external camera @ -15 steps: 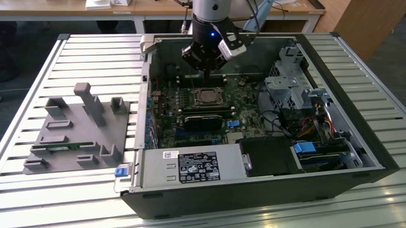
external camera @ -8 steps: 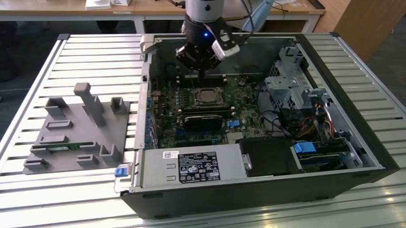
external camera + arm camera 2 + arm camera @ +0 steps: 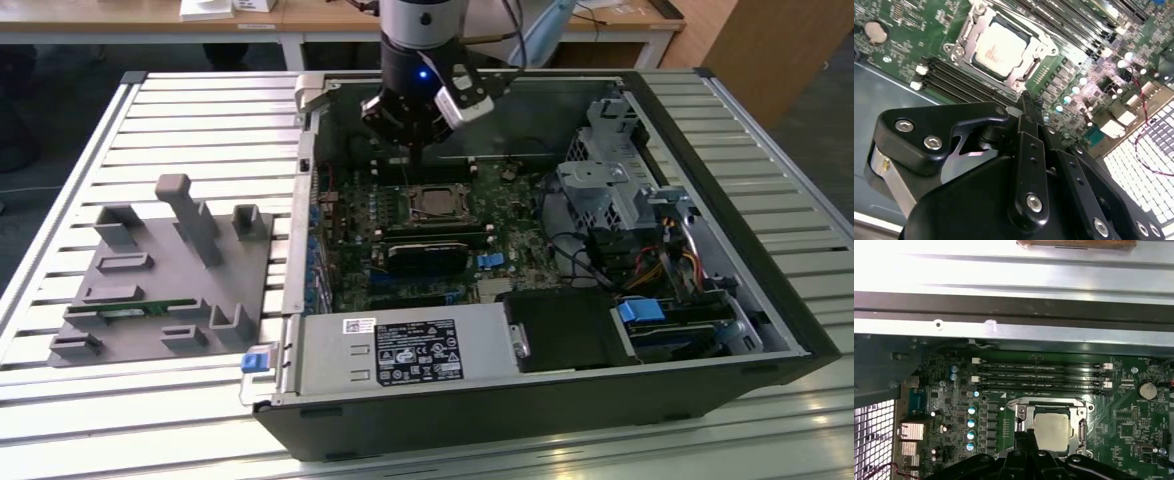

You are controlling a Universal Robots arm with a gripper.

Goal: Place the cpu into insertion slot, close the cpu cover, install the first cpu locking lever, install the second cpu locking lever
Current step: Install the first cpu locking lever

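- At the exterior view's left, a grey fixture tray (image 3: pixel 160 275) sits on the slatted bench (image 3: pixel 200 110), right beside the open computer case (image 3: pixel 747 300).
- At the upper middle of the exterior view, my claw (image 3: pixel 416 150) hangs over the green board (image 3: pixel 514 215). It is just beyond the socket, fingers pressed together and pinching nothing that I can see.
- In the second wrist view the cpu (image 3: pixel 1001 50) lies flat in the insertion slot (image 3: pixel 1054 408), with the cpu cover (image 3: pixel 966 30) down around it. Its dull metal top shows through the window.
- I judge the chip light, stiff and slick on top, with a delicate underside, so it should be held by its edges only.
- The cover looks like thin, springy sheet metal. I can't tell whether the levers are latched.
- Room is tight: memory slots (image 3: pixel 1039 375) and capacitors (image 3: pixel 972 422) crowd the socket.
- Further to the exterior view's right, the drive cage (image 3: pixel 601 180) and loose cables (image 3: pixel 654 265) hem the work in.
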